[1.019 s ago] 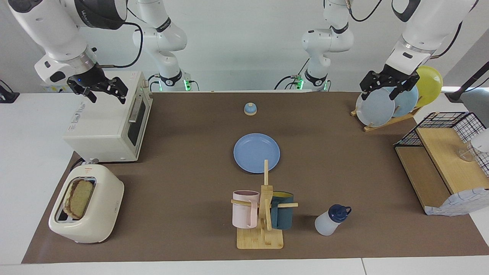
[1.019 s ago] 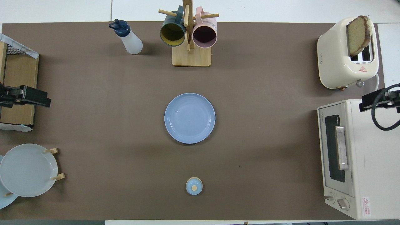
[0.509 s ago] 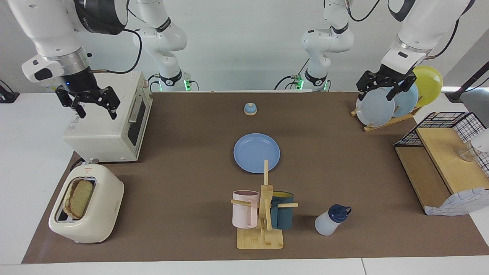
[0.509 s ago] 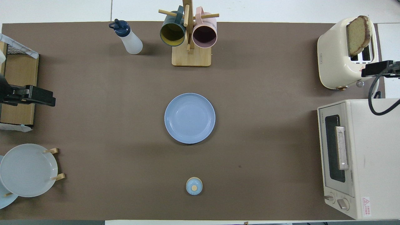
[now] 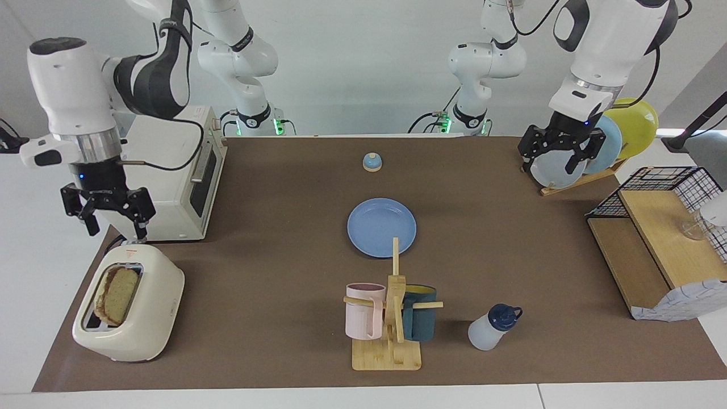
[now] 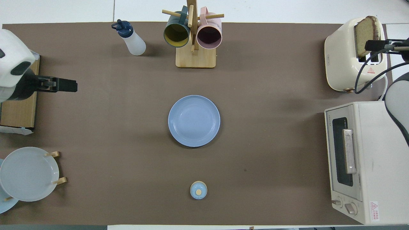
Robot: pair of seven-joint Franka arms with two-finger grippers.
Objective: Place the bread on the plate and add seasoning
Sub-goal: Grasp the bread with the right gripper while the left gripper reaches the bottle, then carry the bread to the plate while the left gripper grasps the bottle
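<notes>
Facing view: right gripper (image 5: 113,218) open, empty, above toaster (image 5: 129,311) holding bread (image 5: 116,295); left gripper (image 5: 552,159) open, empty

We saw both views evenly and brightly lit from above, with no harsh glare. Shadows on the brown mat (image 5: 272,272) were soft and short: a faint one beside the plate (image 6: 194,120), another beside the bottle (image 5: 492,327). Focus held sharp across the bench (image 5: 34,250), though its white edges looked nearly washed out. Straight lines stayed straight at the borders.
</notes>
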